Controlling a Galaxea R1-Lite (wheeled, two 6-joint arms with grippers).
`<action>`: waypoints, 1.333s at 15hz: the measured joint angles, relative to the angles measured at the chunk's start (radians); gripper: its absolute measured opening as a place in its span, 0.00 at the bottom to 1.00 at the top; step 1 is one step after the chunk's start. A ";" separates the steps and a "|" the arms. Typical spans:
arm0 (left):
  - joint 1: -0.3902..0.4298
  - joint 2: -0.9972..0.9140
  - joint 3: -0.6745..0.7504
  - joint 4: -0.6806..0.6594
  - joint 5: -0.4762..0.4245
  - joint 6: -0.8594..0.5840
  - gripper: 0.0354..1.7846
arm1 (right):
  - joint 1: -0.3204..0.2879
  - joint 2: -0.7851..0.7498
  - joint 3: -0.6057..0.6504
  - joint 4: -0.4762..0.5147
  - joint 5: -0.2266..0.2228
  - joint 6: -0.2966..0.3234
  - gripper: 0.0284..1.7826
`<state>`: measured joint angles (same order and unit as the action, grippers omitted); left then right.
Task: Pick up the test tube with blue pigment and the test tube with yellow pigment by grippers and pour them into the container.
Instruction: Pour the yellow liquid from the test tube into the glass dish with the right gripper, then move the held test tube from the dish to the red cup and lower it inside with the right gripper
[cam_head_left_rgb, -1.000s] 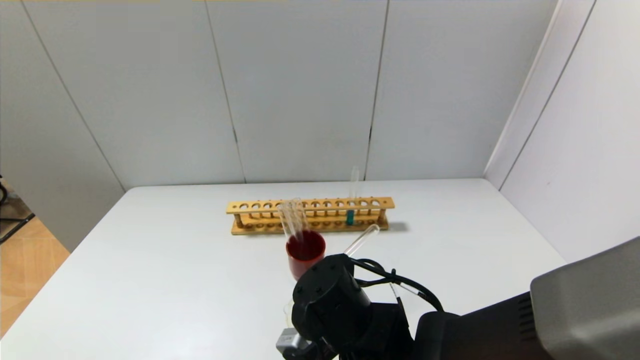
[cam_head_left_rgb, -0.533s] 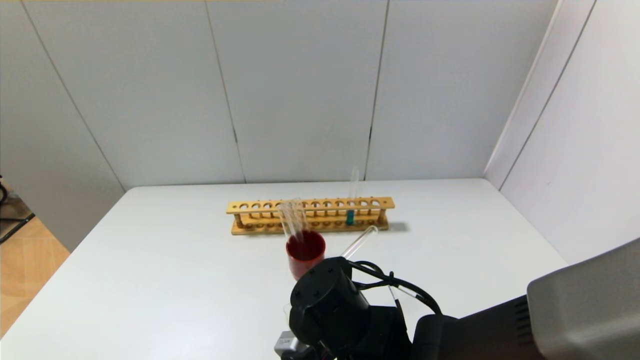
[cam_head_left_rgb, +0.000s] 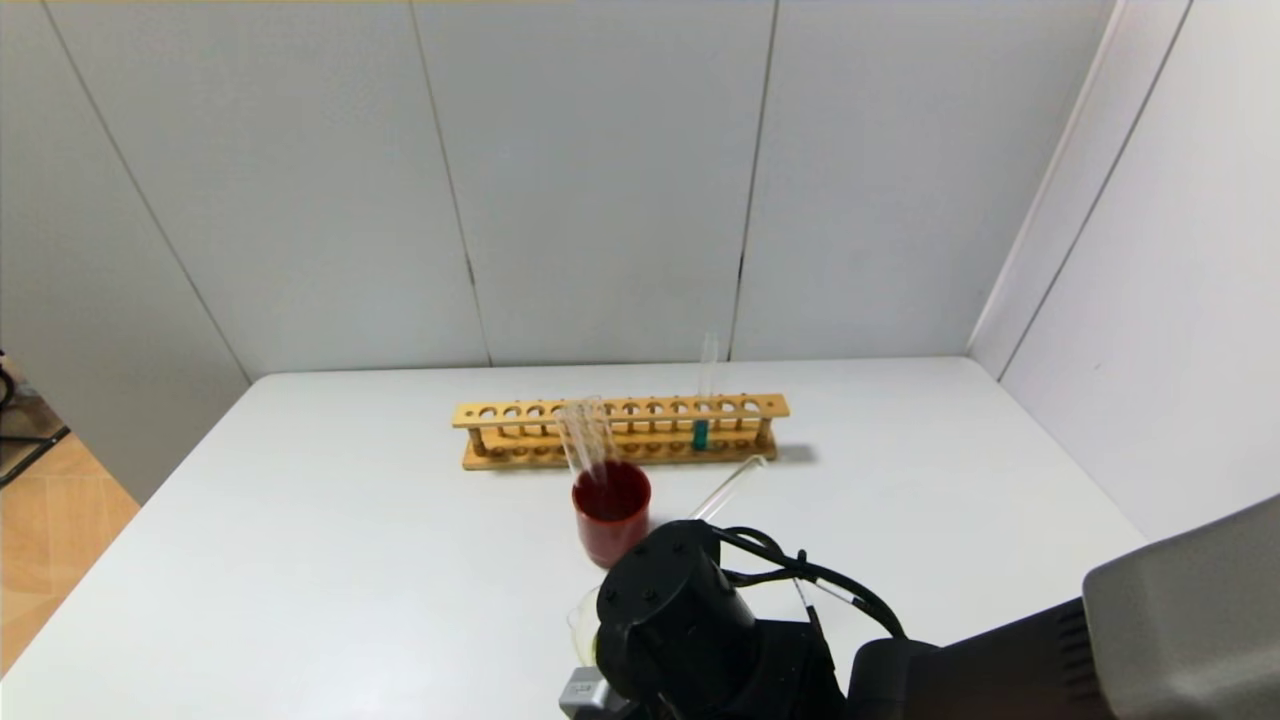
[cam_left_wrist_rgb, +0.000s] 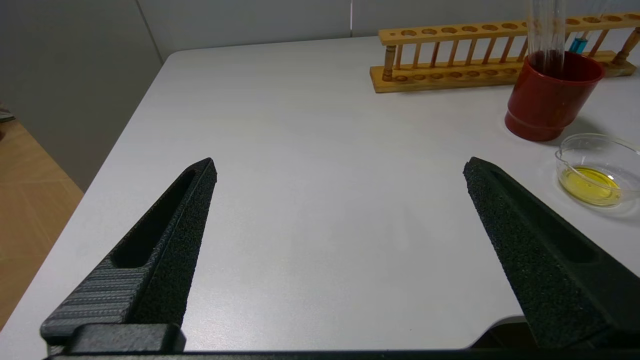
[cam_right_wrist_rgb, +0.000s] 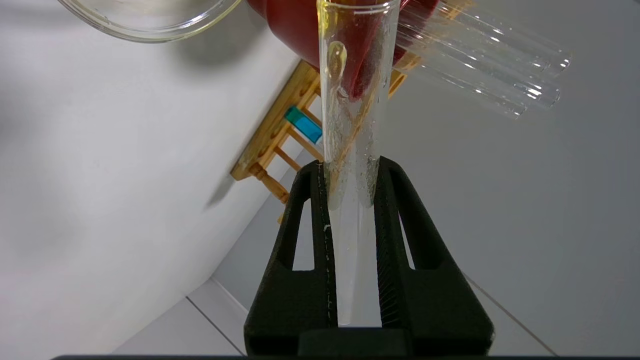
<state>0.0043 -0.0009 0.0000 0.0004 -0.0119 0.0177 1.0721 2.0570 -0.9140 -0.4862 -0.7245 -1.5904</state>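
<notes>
My right gripper is shut on the test tube with yellow pigment, held tilted near the table's front. The tube holds only yellowish drops and film; in the head view its end sticks out past my right arm. The container, a low clear beaker, has a pool of yellow liquid and stands in front of the red cup; its rim shows beside the arm. The test tube with blue pigment stands upright in the wooden rack. My left gripper is open and empty over bare table at the left.
A dark-red cup with a few colourless clear tubes leaning in it stands between the rack and the container. Grey wall panels close the back and right of the white table. The table's left edge drops to the floor.
My right arm has shifted slightly right and nearer with the tube, whose far end has dropped a little. The container's rim now shows more beside the arm.
</notes>
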 joint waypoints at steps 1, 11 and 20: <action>0.000 0.000 0.000 0.000 0.000 0.000 0.98 | -0.001 -0.005 0.009 -0.014 0.001 0.009 0.17; 0.000 0.000 0.000 0.000 0.000 0.000 0.98 | 0.002 -0.033 0.052 -0.081 0.030 0.701 0.17; 0.000 0.000 0.000 0.000 0.000 0.000 0.98 | 0.000 -0.115 -0.087 -0.084 0.047 1.460 0.17</action>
<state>0.0043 -0.0009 0.0000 0.0000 -0.0119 0.0172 1.0721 1.9421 -1.0006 -0.5704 -0.6772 -0.1306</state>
